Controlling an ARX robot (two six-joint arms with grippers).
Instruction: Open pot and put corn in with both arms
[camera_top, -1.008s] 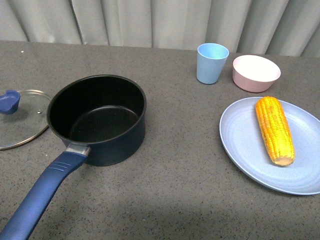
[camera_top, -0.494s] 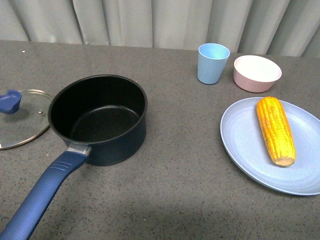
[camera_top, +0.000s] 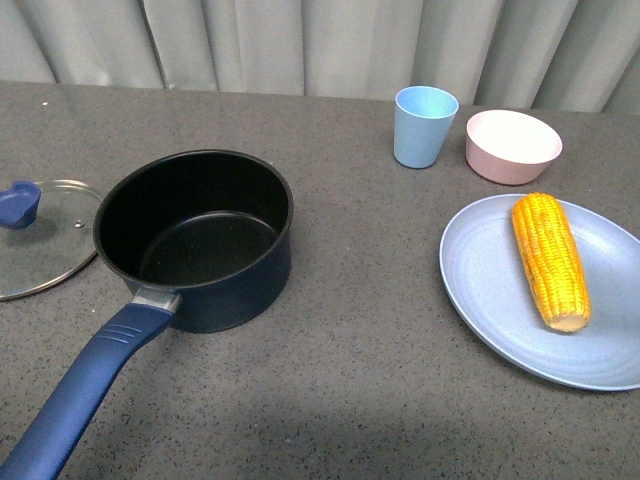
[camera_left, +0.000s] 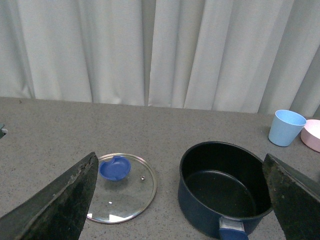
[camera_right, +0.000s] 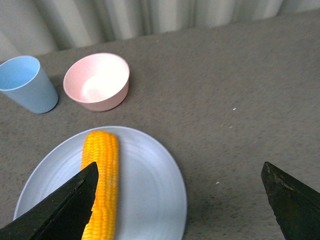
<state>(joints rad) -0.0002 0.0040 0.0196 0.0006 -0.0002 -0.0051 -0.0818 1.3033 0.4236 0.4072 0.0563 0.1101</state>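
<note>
Pot (camera_top: 195, 235) centre-left, lid (camera_top: 50, 245) off at left edge. Corn (camera_top: 549, 260) on plate (camera_top: 485, 285), right of frame. Left gripper (camera_left: 179, 156) and right gripper (camera_right: 179, 165) both spread wide, empty. Corn likely stiff, light, slightly slick; grasp mid-length across the cob.

cup (camera_right: 25, 82) light blue, upright, ahead of right gripper (camera_right: 178, 167) | bowl (camera_right: 97, 80) pink, just beside cup | plate (camera_right: 150, 190) pale blue, nearer gripper than bowl | table (camera_right: 240, 100) grey | curtain (camera_right: 125, 15) pale, farthest
</note>
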